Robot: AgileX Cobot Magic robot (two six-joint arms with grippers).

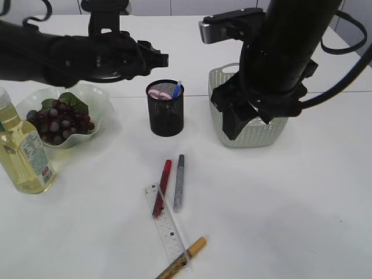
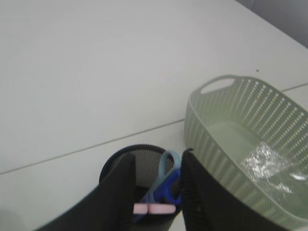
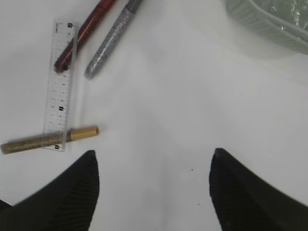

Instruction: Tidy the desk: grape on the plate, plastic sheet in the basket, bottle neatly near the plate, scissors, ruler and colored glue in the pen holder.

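My black left gripper (image 2: 156, 185) hangs parted and empty above the black mesh pen holder (image 1: 165, 108) holding blue-handled scissors (image 2: 161, 185). At six o'clock lies the clear plastic ruler (image 1: 167, 225). My right gripper (image 3: 154, 185) gapes, empty.

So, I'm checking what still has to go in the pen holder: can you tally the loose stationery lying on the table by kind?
Glue pens: 3: red, silver, gold
Ruler: 1
Total: 4
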